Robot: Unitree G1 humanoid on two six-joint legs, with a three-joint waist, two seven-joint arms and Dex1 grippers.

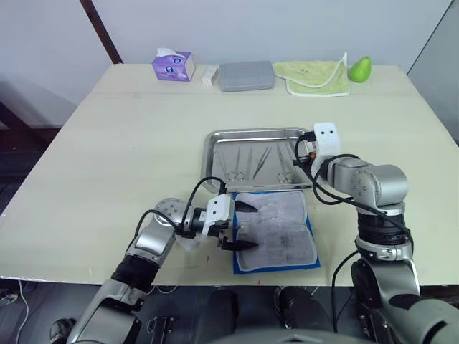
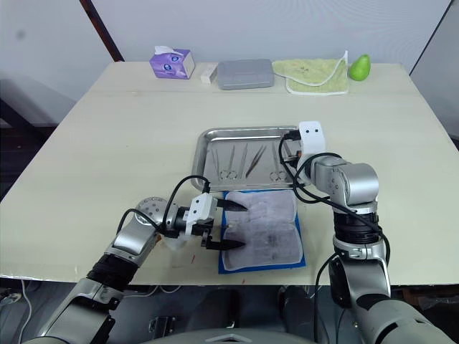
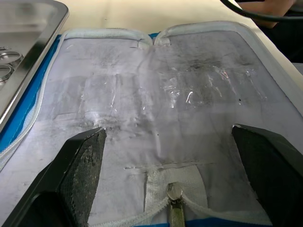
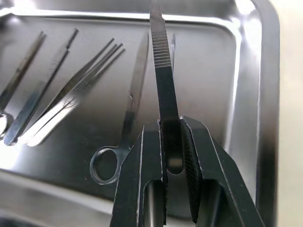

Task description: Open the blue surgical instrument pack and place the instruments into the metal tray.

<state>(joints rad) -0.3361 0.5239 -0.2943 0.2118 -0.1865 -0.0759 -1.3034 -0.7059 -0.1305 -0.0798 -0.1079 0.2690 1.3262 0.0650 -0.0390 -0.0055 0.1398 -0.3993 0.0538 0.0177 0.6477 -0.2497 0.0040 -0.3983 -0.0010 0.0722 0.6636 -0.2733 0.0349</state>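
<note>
Pale wooden table (image 1: 129,136); far edge holds tissue box (image 1: 173,65), grey box (image 1: 246,75), green cloth (image 1: 314,75), pear (image 1: 360,69). Metal tray (image 1: 215,143) mid-table w/ instruments (image 4: 71,90) lying inside. Blue surgical instrument pack (image 3: 156,109) lies unzipped, flat, just beside tray's near rim. Left gripper (image 1: 244,226) over pack's left part, fingers wide apart, holding nothing. Right gripper (image 4: 171,142) over tray's right end, clamped on a slim flat handle (image 4: 163,71).
</note>
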